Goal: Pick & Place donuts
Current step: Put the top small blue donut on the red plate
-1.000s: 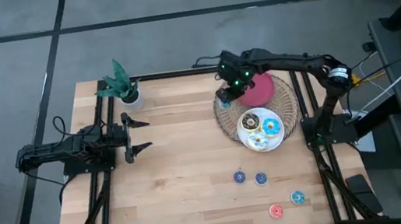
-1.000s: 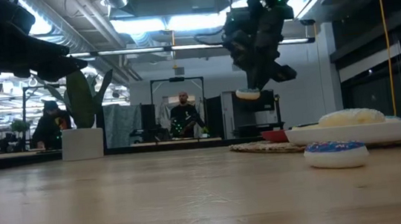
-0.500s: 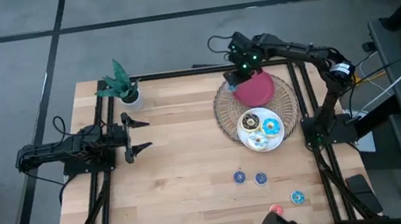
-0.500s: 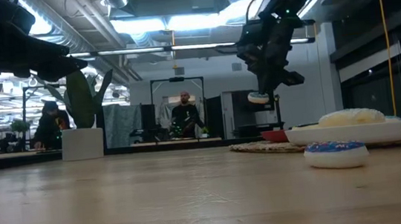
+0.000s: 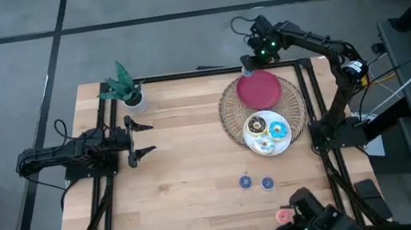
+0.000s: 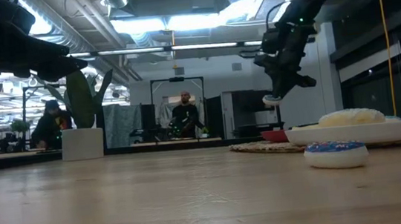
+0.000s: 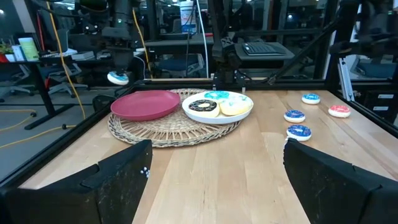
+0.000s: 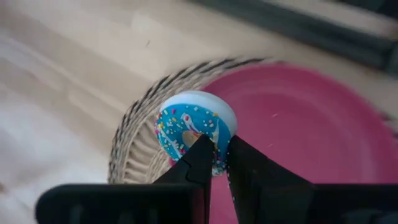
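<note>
My right gripper hovers over the far left rim of the round wicker mat, shut on a coin-sized blue donut. In the low view the donut hangs under its fingers. Three larger donuts lie on the white plate. Two small blue donuts and the red-pink one lie flat on the wood. A further blue one shows in the left wrist view. My left gripper waits open at the table's left side. My right gripper pinches the small blue donut between its two fingers at the rim. The fingers come from above, pointing down. The donut is lifted clear, above the mat's edge beside the red plate, its iced face turned toward the wrist camera.
A red plate and the white plate sit on the wicker mat. A potted plant stands at the far left. A dark object reaches in at the near edge, covering part of the wood there. Bare wood spans the table's middle.
My right gripper has carried the small blue donut from over the mat's left edge toward the table's far edge and somewhat to the right, staying shut on it. A dark object has come into the high view at the near edge, beside the red-pink donut.
</note>
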